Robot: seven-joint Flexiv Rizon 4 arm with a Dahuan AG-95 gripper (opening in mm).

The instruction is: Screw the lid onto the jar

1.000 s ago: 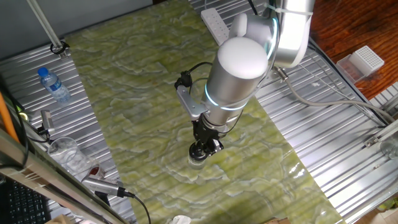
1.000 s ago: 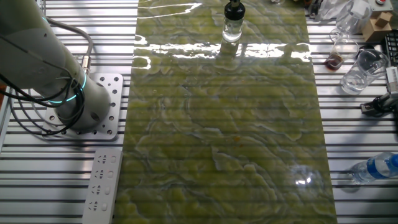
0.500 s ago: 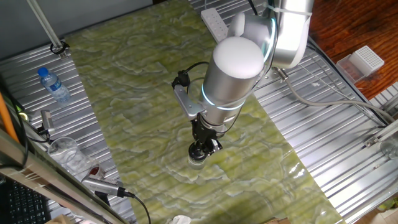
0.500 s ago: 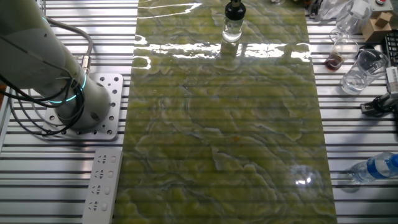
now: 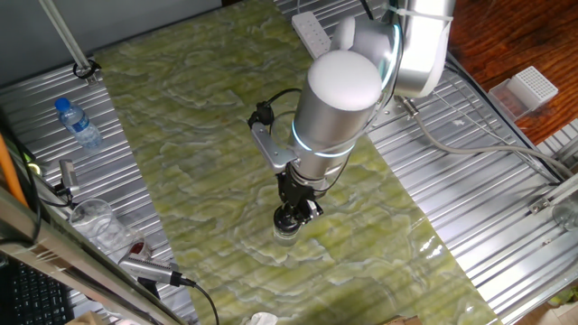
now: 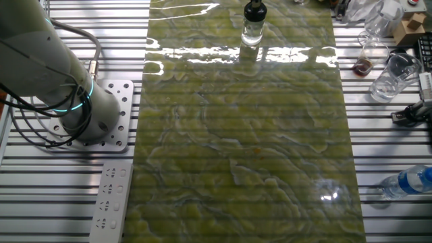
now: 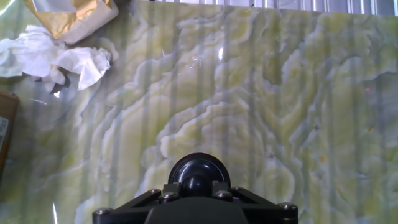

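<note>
Standing off to the side, I see the arm bent right down over the green marbled mat (image 5: 199, 135), with the gripper (image 5: 291, 217) sitting on top of the jar (image 5: 286, 232). The jar is upright on the mat, a bit toward the near edge in one fixed view, and its whitish body pokes out just under the black tip. In the other fixed view it's way up at the top edge of the picture, jar (image 6: 251, 30) upright with the lid (image 6: 253, 9) on top, reflection smeared across the shiny mat below it. The arm's base (image 6: 88, 115) is bolted to the slatted metal table (image 6: 67, 196) off to the left there.

The hand view looks straight down: the round black lid (image 7: 199, 174) with its glossy centre sits right at the gripper's nose, dead centre at the bottom of the frame. The fingers look to be closed in on the lid, but honestly the fingertips themselves are hidden behind the gripper body in every view, so I can't tell for sure how tight they are.

Other bits lying around: a water bottle (image 5: 78, 124) with a blue cap on the slats well away from the jar, a clear plastic cup (image 6: 393, 75), a white power strip (image 6: 110, 202), and some crumpled white tissue (image 7: 53, 59) next to a gold-ish wrapper (image 7: 68, 17) in the corner of the hand view.
</note>
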